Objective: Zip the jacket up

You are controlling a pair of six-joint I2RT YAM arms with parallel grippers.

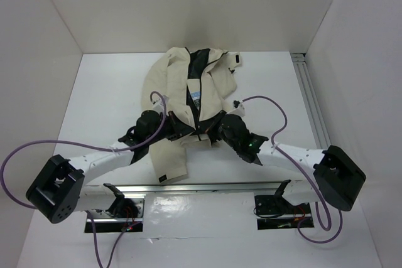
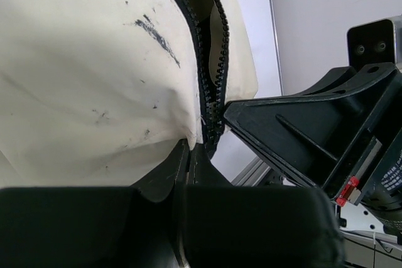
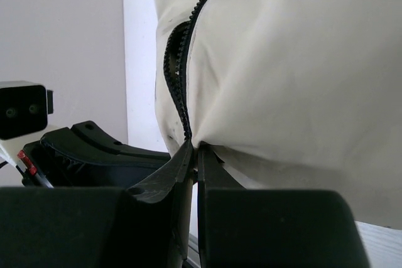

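Observation:
The cream jacket lies open on the white table, collar far, black lining and a white-blue label showing. Its black zipper line runs down the middle. My left gripper is shut on the jacket's lower front edge beside the zipper teeth; its fingertips pinch cream fabric. My right gripper is shut on the other front edge at the zipper's bottom; its fingertips pinch the hem next to the teeth. Both grippers meet close together at the hem.
White walls enclose the table on three sides. An aluminium rail runs along the right side and another along the near edge by the arm bases. Purple cables loop from both arms.

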